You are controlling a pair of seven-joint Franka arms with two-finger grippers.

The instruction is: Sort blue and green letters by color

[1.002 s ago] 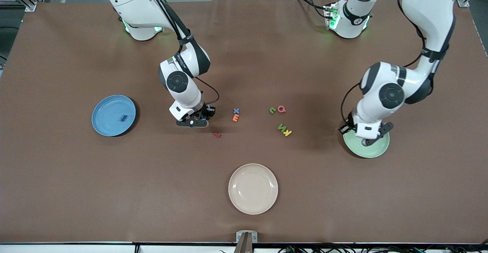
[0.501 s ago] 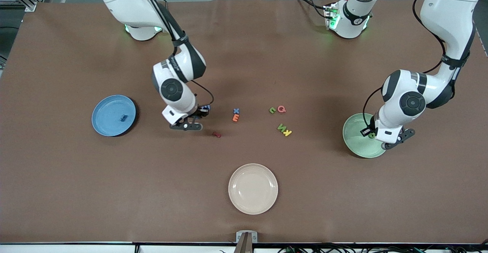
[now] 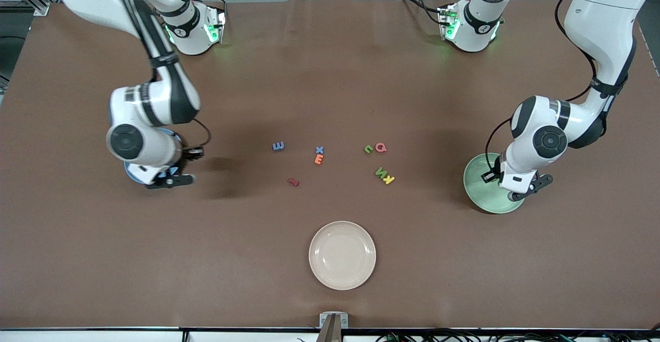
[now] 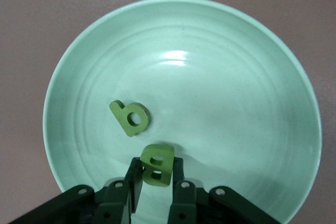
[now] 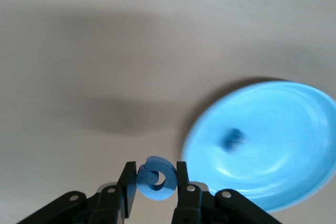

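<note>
We've got a round mid-blue chunky toy letter (image 5: 156, 179) pinched in the right gripper (image 5: 156, 182), at the edge of the blue plate (image 3: 131, 173), which already holds one blue letter (image 5: 231, 139). Left gripper (image 4: 156, 174) clamps a leaf-green chunky letter (image 4: 157, 164) over the pale green plate (image 4: 252, 77), beside a green letter (image 4: 131, 117) lying in it. Loose on the mat: blue letter (image 3: 278, 146), blue X (image 3: 319, 149), green letters (image 3: 368, 149) (image 3: 380, 172). We judge them light, stiff, probably foam or plastic: pinch across flat sides, gently, since thin edges could twist out.
</note>
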